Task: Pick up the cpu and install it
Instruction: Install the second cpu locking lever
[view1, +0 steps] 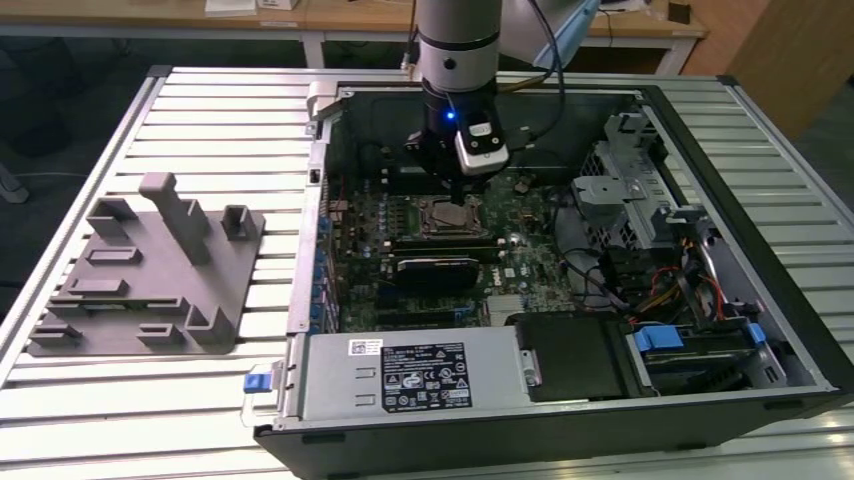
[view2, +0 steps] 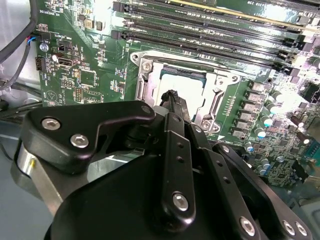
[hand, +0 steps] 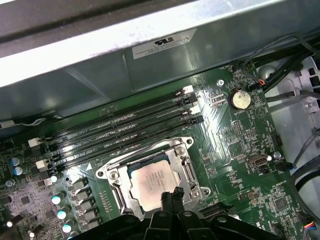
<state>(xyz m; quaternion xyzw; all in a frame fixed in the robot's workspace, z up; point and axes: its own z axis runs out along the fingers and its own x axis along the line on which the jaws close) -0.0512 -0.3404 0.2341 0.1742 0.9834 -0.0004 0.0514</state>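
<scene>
The cpu (hand: 150, 181), a silvery square chip, lies flat inside the motherboard socket frame (hand: 186, 150) of the open computer case (view1: 747, 130). In the second wrist view the cpu (view2: 184, 79) shows just past the fingertips. My gripper (hand: 170, 195) hangs over the socket with its two black fingertips pressed together at the chip's edge, and nothing shows between them. In the exterior view the gripper (view1: 461, 197) stands upright above the socket (view1: 447, 215), near the middle of the board.
Memory slots (hand: 120, 130) run beside the socket. A grey plastic holder block (view1: 147, 270) stands on the slatted table at the exterior view's left. The power supply (view1: 400, 375), a drive cage (view1: 627, 180) and loose cables (view1: 667, 290) crowd the case.
</scene>
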